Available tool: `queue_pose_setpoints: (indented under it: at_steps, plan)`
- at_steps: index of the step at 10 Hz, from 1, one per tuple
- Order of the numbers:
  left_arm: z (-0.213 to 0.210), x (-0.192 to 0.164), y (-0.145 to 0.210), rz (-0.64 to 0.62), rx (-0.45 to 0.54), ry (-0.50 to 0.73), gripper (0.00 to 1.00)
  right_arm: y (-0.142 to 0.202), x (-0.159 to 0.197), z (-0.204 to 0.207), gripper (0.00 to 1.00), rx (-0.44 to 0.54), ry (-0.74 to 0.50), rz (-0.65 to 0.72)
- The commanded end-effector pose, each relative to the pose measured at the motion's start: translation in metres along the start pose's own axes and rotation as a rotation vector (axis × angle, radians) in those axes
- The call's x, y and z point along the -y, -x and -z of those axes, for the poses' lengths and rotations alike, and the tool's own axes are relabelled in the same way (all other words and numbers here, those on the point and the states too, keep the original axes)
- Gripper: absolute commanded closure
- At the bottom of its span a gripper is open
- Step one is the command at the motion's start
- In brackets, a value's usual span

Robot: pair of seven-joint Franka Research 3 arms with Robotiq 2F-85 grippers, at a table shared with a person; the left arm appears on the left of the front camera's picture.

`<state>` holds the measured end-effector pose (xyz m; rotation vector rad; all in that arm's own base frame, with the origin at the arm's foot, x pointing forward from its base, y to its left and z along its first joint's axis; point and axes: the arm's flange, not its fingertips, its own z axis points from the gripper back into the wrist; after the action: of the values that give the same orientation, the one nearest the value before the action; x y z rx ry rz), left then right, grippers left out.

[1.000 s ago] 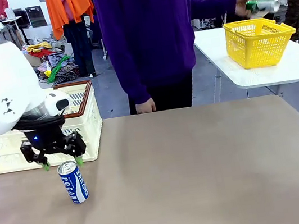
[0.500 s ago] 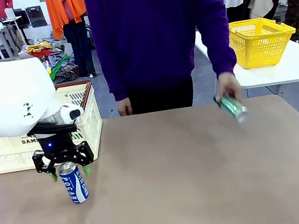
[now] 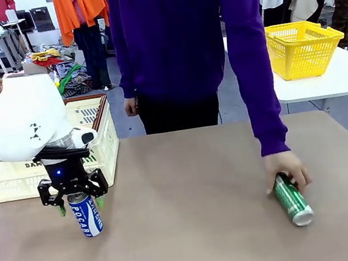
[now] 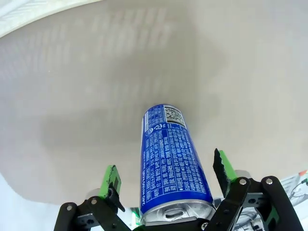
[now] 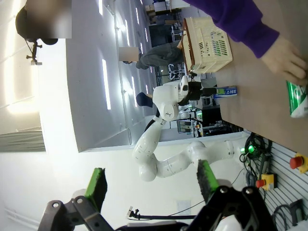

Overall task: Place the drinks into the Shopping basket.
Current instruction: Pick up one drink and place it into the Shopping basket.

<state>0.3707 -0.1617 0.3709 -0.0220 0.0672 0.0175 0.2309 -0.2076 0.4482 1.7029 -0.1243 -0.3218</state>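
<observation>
Left gripper (image 3: 80,205) has come down over the last second from just above the blue can (image 3: 86,216) to straddle its upper part, green-padded fingers spread on either side and not yet pressing it; the left wrist view shows a gap between each pad and the blue can (image 4: 171,159) as the left gripper (image 4: 165,168) hangs over it. That drink stands upright on the surface (image 3: 197,233), just in front of the Shopping basket (image 3: 104,141), so I judge that closing and a short lift over the reddish-brown rim are what remain for it. Meanwhile the person's hand (image 3: 286,171) has brought a green can (image 3: 292,199) down and now rests on it, lying on its side well across the surface from the Shopping basket; a second drink is thus waiting. The right gripper (image 5: 151,175) is spread and holds nothing. The blue can is slim, with white Pocari lettering, fine print and a barcode on its side and a silver top with a pull tab; the green one has a silver end and white marks.
</observation>
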Motion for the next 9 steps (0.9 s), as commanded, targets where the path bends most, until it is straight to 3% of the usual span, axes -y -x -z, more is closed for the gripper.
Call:
queue_pose_setpoints:
  at_steps: [1, 2, 9]
  plan:
    - [0.002, 0.002, -0.002, -0.006, -0.017, 0.004, 0.38, 0.001, -0.006, -0.001, 0.0, 0.0, -0.01, 0.011]
    - [0.004, 0.002, 0.001, -0.002, -0.023, -0.006, 0.97, 0.001, -0.006, -0.001, 0.0, 0.0, -0.01, 0.011]
    - [-0.003, 0.0, 0.018, -0.027, -0.065, 0.019, 1.0, 0.001, -0.006, -0.001, 0.0, 0.0, -0.01, 0.011]
